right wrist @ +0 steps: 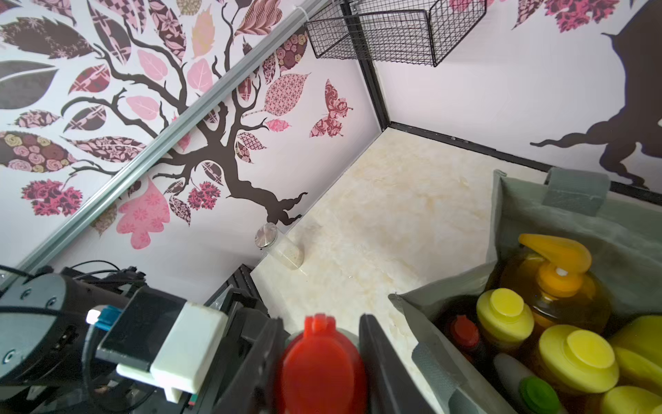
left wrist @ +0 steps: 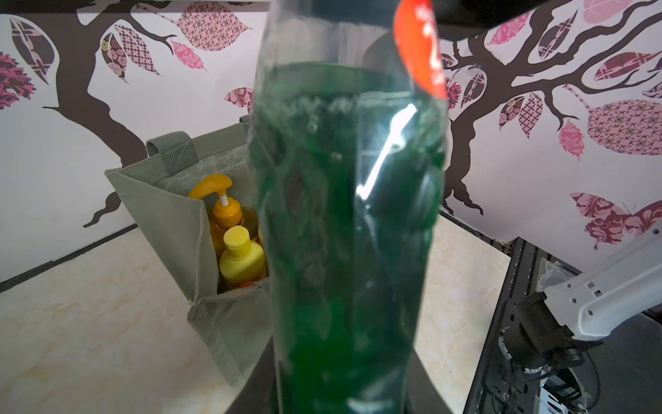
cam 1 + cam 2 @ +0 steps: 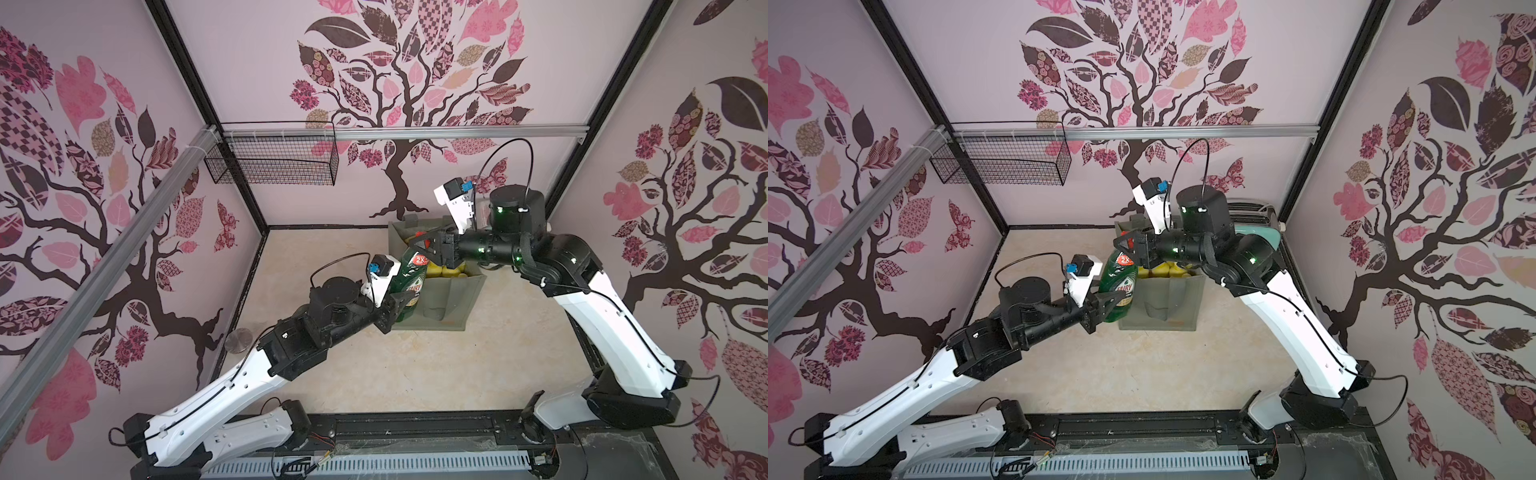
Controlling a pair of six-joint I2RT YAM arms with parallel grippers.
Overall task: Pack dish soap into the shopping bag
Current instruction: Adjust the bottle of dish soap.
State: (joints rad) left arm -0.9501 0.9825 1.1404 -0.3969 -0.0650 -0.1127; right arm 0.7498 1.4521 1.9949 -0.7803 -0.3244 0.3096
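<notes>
Green Fairy bottle [image 3: 410,279] upright above the table [image 3: 332,374], just outside the left wall of the shopping bag [image 3: 455,297]; left gripper [image 3: 399,305] clenched on the bottle's lower body; right gripper [image 1: 318,320] with its fingers [image 1: 376,358] flanking the red cap [image 1: 320,369], though whether they press the cap cannot be told; inside the bag, an orange pump bottle [image 1: 553,276], yellow-capped bottles [image 1: 505,315], a small red-capped bottle [image 1: 464,331] and a green-capped bottle [image 1: 537,394].
</notes>
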